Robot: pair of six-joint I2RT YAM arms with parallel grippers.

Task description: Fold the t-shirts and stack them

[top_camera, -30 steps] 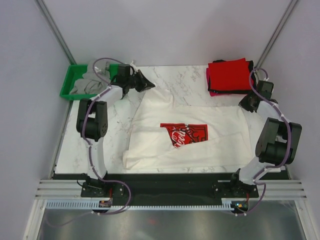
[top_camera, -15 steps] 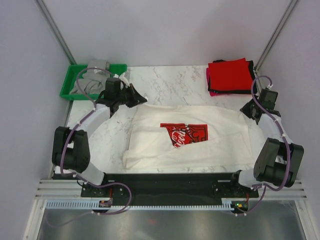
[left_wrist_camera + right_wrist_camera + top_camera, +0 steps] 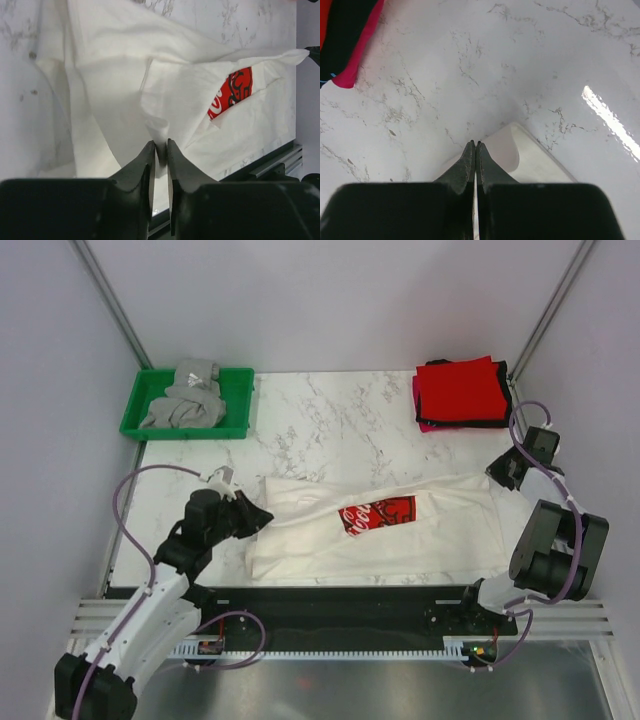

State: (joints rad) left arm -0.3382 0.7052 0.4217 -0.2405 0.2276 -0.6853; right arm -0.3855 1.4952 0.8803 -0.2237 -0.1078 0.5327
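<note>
The white t-shirt (image 3: pixel 390 530) with the red Coca-Cola print (image 3: pixel 380 512) lies folded over in a long band across the near half of the table. My left gripper (image 3: pixel 257 517) is shut on its left edge; the left wrist view shows the jaws (image 3: pixel 161 148) pinching a pucker of white cloth, with the print (image 3: pixel 231 93) beyond. My right gripper (image 3: pixel 498 472) is shut on the shirt's far right corner, which shows as a white flap (image 3: pixel 520 155) beside the closed jaws (image 3: pixel 475 145). Folded red, black and pink shirts (image 3: pixel 460 390) are stacked at the back right. A grey shirt (image 3: pixel 188 405) lies crumpled in the tray.
The green plastic tray (image 3: pixel 235 405) stands at the back left corner. The marble table top (image 3: pixel 340 430) shows bare between tray, stack and white shirt. The stack's pink and black edge (image 3: pixel 350 50) shows at the top left of the right wrist view. The table's dark front rail (image 3: pixel 340 595) runs just below the shirt.
My left arm has swung from the back left to the near left, dragging the shirt's far edge forward so the shirt folded over itself. My right gripper shifted only slightly.
</note>
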